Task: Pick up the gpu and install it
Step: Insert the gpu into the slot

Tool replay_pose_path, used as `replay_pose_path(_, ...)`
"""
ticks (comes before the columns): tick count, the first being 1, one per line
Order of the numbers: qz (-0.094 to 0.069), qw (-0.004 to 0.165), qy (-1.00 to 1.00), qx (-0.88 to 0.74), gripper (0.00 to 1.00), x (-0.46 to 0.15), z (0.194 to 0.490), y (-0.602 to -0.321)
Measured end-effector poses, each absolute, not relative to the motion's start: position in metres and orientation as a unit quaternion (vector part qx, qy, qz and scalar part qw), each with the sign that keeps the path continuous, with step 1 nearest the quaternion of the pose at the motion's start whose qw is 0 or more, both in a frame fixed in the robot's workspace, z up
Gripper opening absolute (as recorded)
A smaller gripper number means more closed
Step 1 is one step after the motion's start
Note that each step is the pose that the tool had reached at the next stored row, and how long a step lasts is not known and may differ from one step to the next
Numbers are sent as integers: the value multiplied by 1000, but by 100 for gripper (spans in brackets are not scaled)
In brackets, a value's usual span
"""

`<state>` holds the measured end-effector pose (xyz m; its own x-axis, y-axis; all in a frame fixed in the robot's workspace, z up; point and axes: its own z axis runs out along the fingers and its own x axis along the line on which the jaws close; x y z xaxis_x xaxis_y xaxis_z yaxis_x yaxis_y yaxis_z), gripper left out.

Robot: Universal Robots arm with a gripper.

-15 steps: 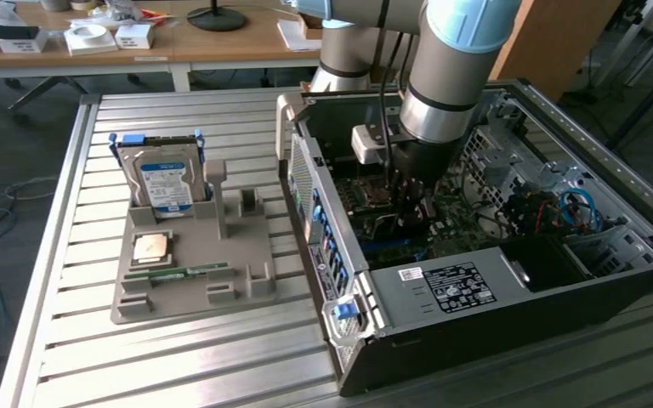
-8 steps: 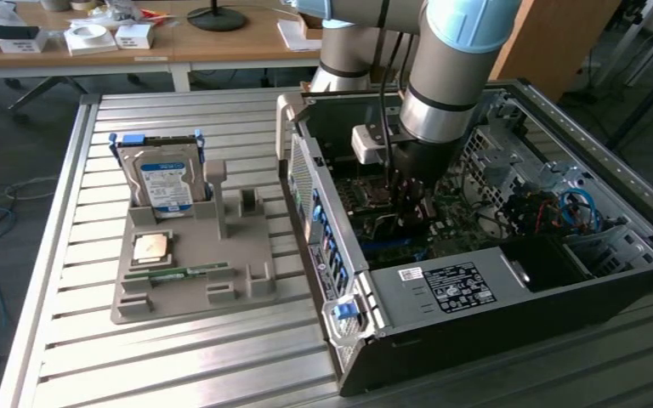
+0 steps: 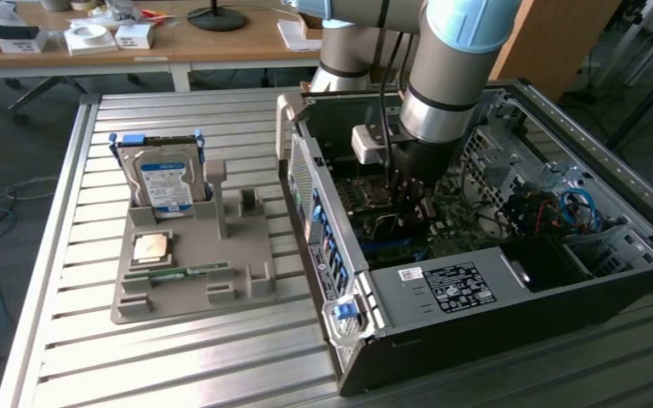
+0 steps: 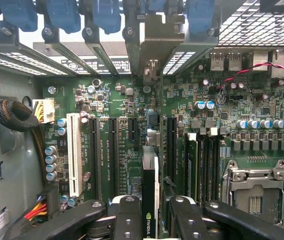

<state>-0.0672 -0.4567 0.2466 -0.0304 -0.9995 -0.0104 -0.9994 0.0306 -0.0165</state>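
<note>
My gripper [image 3: 413, 202] is lowered into the open computer case [image 3: 462, 293], over the green motherboard [image 4: 122, 150]. In the wrist view the gripper [image 4: 150, 220] is shut on the gpu [image 4: 150, 192], which I see edge-on as a thin dark card with a green logo between the two black fingers [image 4: 127, 217]. The card runs along the board among the black expansion slots [image 4: 113, 155]. Its pale metal bracket [image 4: 154, 42] stands at the case's rear slot openings. Whether the card's lower edge sits in a slot is hidden.
A grey holder [image 3: 196, 276] on the slatted table, at the exterior view's left, carries a silver hard drive with a blue label [image 3: 166, 183], a processor chip [image 3: 150, 248] and a green memory stick [image 3: 184, 274]. On the board are a white slot [image 4: 73, 152] and a processor socket [image 4: 254, 192].
</note>
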Motion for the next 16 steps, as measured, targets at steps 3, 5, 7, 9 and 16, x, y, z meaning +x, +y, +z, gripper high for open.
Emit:
replay_pose_path(3,-2,10,718,-696,27,-67,247,-457)
replay_pose_path(5,-2,10,718,-696,33,-67,247,-457)
replay_pose_path(7,-2,9,718,-696,33,-67,247,-457)
replay_pose_path(9,-2,9,718,-696,33,-67,249,-457)
replay_pose_path(16,-2,9,718,-696,33,-67,270,-457)
